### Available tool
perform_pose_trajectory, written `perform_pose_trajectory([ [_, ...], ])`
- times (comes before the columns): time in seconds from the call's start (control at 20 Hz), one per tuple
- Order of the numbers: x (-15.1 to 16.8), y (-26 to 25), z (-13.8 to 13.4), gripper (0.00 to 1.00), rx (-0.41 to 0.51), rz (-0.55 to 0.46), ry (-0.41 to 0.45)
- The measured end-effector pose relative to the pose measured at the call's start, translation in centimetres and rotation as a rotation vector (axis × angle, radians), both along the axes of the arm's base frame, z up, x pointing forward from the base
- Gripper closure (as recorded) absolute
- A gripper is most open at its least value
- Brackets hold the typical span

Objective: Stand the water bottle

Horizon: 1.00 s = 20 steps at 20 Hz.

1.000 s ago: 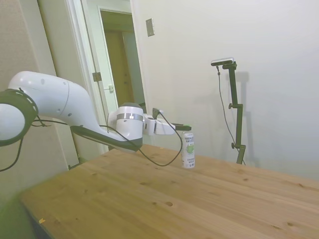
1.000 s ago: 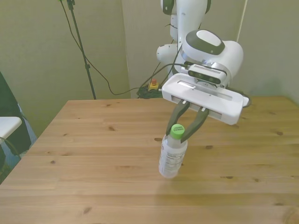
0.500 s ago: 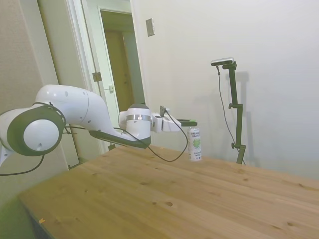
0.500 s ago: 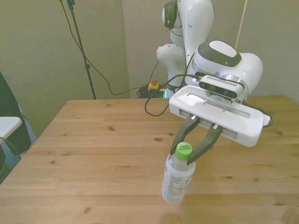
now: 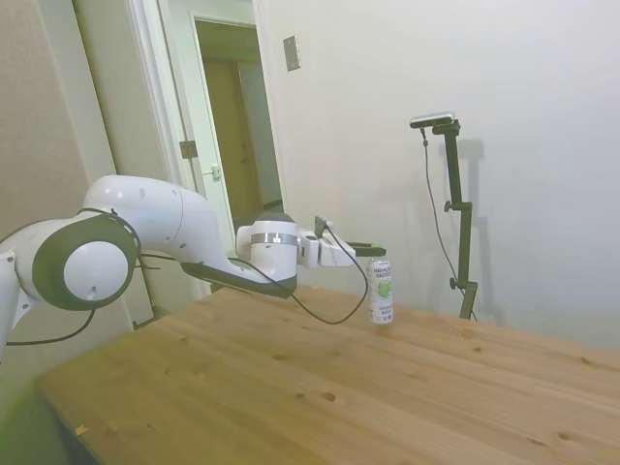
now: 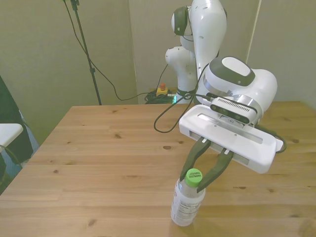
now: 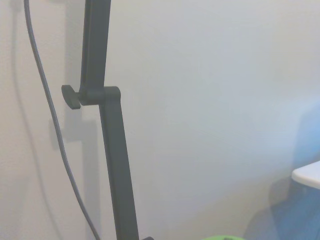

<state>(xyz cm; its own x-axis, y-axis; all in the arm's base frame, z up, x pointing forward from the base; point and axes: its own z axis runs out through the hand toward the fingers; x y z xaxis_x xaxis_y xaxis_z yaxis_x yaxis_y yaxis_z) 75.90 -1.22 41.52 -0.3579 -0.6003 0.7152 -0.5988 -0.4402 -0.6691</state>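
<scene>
Water bottle [image 6: 187,203] upright, cap in claw [image 6: 201,177]

Plain indoor lab room: wooden table [image 5: 291,387], bare walls [image 5: 523,145], open doorway [image 5: 232,126].

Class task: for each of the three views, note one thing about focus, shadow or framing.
Side view: soft and hazy, the bottle label's print unreadable. Front view: sharper, with the gripper at the green cap. Wrist view: mostly pale wall, only a sliver of cap at the edge.

Water bottle [image 5: 382,290] upright just above table [image 5: 291,387], gripper [image 5: 376,252] at cap.
</scene>
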Motion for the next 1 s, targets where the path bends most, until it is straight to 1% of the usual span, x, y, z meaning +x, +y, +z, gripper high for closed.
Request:
perform_pose_trajectory([
  [0.05,0.03,-0.01,-0.29,1.00,0.000,0.000,0.004],
  [0.1,0.07,-0.01,-0.64,0.00,0.000,0.000,0.009],
  [0.25,0.14,-0.06,-1.12,0.00,-0.004,-0.001,0.014],
  [1.0,-0.07,-0.18,-0.85,0.00,-0.003,-0.002,0.014],
])
